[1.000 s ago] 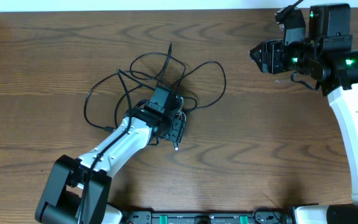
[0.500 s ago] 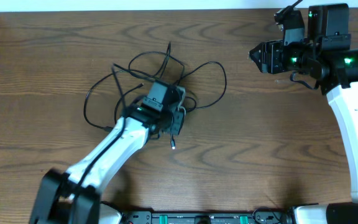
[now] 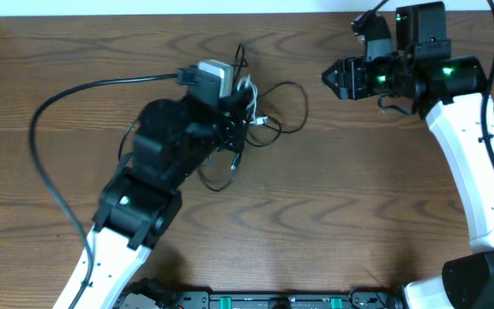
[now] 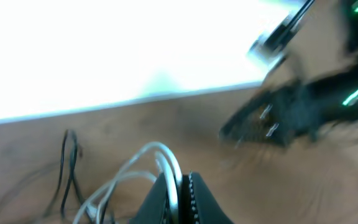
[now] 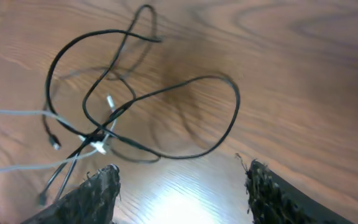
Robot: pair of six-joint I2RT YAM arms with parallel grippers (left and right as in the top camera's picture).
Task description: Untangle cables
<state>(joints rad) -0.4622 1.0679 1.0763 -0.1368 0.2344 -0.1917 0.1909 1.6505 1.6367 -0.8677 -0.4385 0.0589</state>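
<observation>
**White cable pinched in the left gripper, black loops hanging above the wood**

The table [image 3: 358, 215] is shown as smooth brown wood with a bold grain, and a bright sheen is caught on it in the right wrist view. The black cable [image 5: 232, 124] is thin and round. It hangs above the wood in several wide, open loops at the upper middle of the table, between the two arms. The white cable [image 4: 161, 149] is equally thin and glossy and is bent into narrow arcs. A small white plug end [image 5: 102, 147] is seen where white strands cross black ones – there the two are tangled together.

The left arm [image 3: 157, 154] is stretched diagonally from the lower left edge toward the tangle. The left gripper [image 4: 180, 182] is pressed together on the white cable, whose arcs are raised between its dark ribbed fingers [image 4: 197, 196]. The left wrist view is blurred, so finer detail cannot be told.

The right arm [image 3: 466, 163] is bent in from the right side. The right gripper [image 5: 182, 171] is partly open – nothing is held between its rough-edged black fingers – and is held above the wood beside the black loops.
</observation>
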